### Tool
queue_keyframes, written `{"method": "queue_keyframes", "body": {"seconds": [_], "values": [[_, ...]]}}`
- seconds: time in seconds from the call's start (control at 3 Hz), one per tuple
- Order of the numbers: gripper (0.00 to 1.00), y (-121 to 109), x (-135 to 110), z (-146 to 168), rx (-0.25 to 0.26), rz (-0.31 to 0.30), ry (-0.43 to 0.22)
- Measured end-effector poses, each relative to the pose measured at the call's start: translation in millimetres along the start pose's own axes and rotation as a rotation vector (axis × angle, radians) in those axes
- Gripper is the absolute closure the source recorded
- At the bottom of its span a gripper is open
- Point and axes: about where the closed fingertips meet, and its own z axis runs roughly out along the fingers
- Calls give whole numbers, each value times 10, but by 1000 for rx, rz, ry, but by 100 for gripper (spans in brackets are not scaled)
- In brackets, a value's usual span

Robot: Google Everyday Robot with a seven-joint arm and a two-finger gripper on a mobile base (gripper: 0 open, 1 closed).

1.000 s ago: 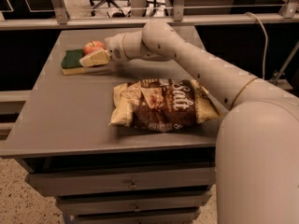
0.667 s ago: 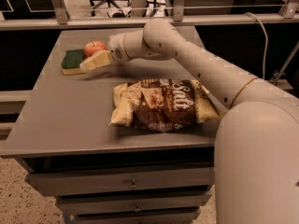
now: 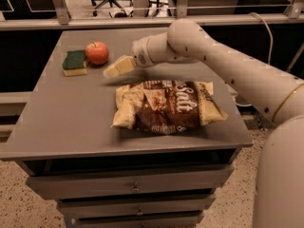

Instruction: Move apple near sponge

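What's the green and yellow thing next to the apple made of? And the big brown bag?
The sponge looks like soft yellow foam under a rough, dull green scrubby top. The chip bag seems to be thin plastic film: it is crinkled and a bit shiny. The gripper hovers between the apple and the bag.

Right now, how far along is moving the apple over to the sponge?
Done, by the look of it: the apple sits on the table right beside the sponge. In hand: nothing; the gripper hovers apart from the apple, toward the chip bag. Left: at most pulling the arm away.
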Motion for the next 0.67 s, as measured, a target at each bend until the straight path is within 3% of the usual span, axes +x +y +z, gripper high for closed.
{"method": "queue_keyframes", "body": {"seconds": [0.33, 0.67], "values": [[0, -84, 159, -347, 135, 86, 5], [0, -197, 168, -359, 215, 120, -33]]}}
